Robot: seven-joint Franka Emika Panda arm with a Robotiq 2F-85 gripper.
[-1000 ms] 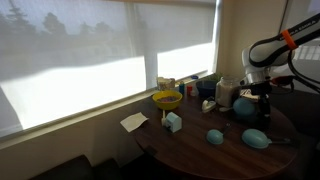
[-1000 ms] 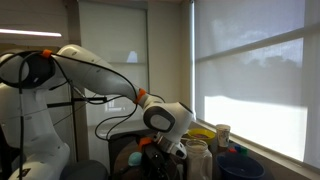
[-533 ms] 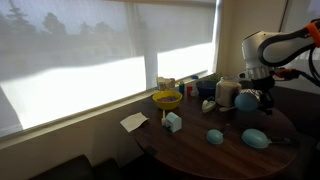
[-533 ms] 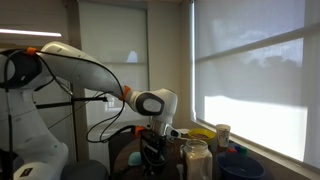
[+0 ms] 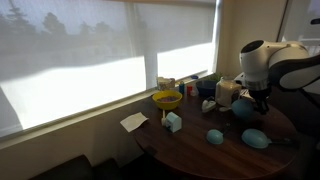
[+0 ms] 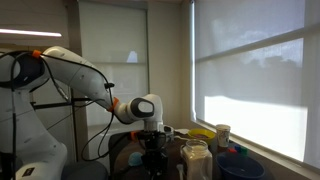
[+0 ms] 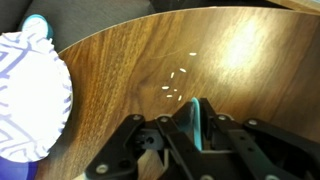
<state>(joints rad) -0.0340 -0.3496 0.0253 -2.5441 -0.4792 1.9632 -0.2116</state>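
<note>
In the wrist view my gripper [image 7: 197, 122] is shut on a thin teal piece [image 7: 200, 118] that stands on edge between the jaws. It hangs just above a round dark wooden table [image 7: 235, 45]. A blue-and-white patterned round object [image 7: 28, 100] lies to the left, apart from the gripper. A few white specks [image 7: 176, 84] lie on the wood ahead of the fingers. In an exterior view the gripper [image 5: 262, 101] is low over the table's far side, holding the teal piece. The other exterior view shows the gripper [image 6: 152, 158] pointing down.
On the table stand a yellow bowl [image 5: 167, 98], a small pale box [image 5: 172, 122], two teal lumps [image 5: 214, 136] [image 5: 254, 139], a white container [image 5: 226, 91] and a white paper [image 5: 134, 121] at the edge. A jar [image 6: 195, 160] stands near the arm. Windows with blinds run behind.
The arm has swung round, its elbow and wrist turning above the table, while the hand stayed low. The jaws stayed shut on the teal piece.
</note>
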